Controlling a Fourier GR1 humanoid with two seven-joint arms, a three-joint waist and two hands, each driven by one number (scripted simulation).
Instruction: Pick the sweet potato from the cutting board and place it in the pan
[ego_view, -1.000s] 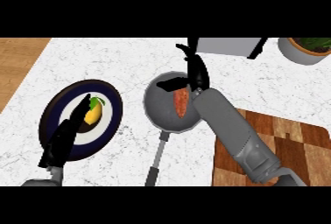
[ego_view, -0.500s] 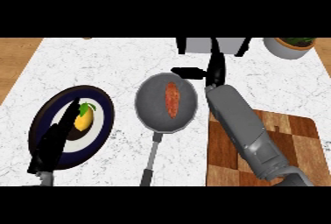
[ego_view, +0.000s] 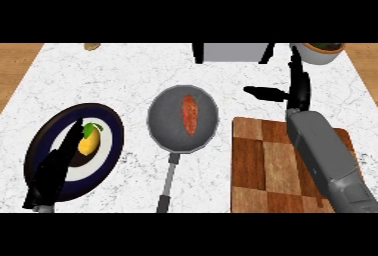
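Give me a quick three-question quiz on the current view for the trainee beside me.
1. True or false: the sweet potato lies in the pan.
2. What holds the yellow fruit? A) cutting board B) plate C) pan
3. Fill in: the right hand is above the counter, fingers straight, holding ____.

Key: 1 true; 2 B; 3 nothing.

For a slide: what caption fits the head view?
Sweet potato lies in the pan; open right hand above the counter.
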